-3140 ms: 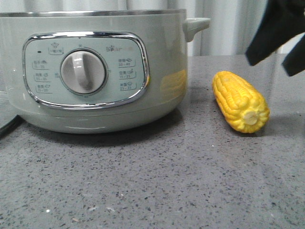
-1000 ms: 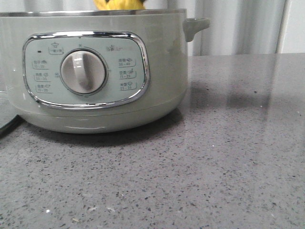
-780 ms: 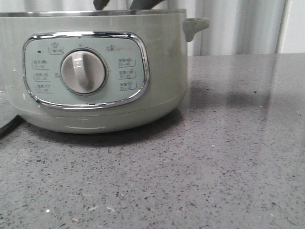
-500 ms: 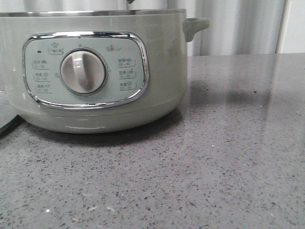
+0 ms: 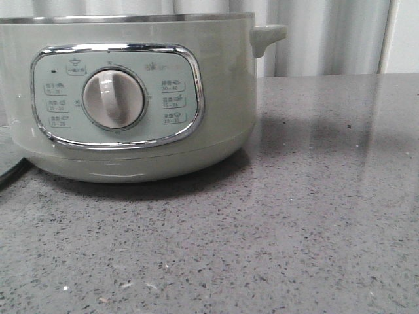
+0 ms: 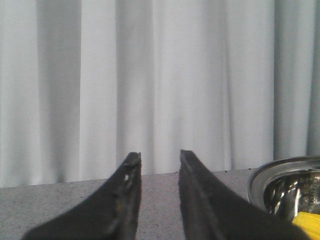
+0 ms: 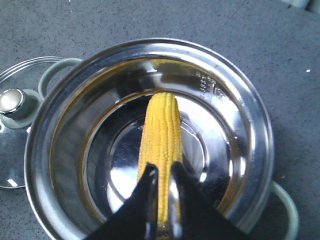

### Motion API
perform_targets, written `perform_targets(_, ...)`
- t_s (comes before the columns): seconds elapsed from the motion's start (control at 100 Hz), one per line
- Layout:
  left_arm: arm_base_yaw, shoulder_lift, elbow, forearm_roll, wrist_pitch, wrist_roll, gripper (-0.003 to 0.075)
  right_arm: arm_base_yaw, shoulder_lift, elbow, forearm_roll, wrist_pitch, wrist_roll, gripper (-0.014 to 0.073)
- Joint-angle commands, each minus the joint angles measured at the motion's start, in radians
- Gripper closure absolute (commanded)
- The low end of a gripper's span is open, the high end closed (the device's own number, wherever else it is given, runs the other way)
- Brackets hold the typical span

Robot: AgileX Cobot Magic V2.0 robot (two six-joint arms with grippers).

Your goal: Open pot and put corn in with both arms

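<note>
The pale green pot (image 5: 216,98) stands uncovered at the left of the front view, its dial facing me. In the right wrist view the corn (image 7: 161,135) lies flat on the bottom of the pot's steel bowl (image 7: 235,120). My right gripper (image 7: 162,167) hangs above it, jaws a narrow gap apart, holding nothing. My left gripper (image 6: 158,155) is open and empty beside the pot, whose rim (image 6: 260,172) and a bit of corn (image 6: 307,222) show at the edge. Neither gripper shows in the front view.
The glass lid (image 7: 10,165) with a steel knob (image 7: 14,101) lies on the grey counter beside the pot. The pot's side handle (image 5: 267,34) sticks out to the right. A white curtain (image 5: 327,36) hangs behind. A black cable (image 5: 10,171) runs at the left.
The corn left the counter and went into the pot. My right gripper let it go and rose above the rim, out of the front view.
</note>
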State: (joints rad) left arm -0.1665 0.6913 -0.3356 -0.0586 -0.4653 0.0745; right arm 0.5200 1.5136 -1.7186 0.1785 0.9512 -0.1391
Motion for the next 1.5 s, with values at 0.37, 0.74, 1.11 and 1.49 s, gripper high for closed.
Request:
perform_targets(0.37, -0.086, -0.287, -0.036, 0.070, 0.051, -0.002, 0.0741, 0.003, -0.465, 0.225, -0.104, -0.127, -0.013, 0.0661)
perform_targets(0.74, -0.086, -0.634, 0.016, 0.070, 0.393, 0.007, 0.0741, -0.003, -0.951, 0.912, -0.145, -0.574, -0.011, 0.0661)
perform_targets(1.11, -0.086, -0.721, 0.164, 0.019, 0.395, 0.007, 0.0741, -0.004, -1.283, 1.334, -0.196, -0.815, -0.011, 0.0661)
perform_targets(1.49, -0.086, -0.721, 0.166, 0.019, 0.388, 0.007, 0.0741, -0.004, -1.305, 1.414, -0.196, -0.802, -0.011, 0.0661)
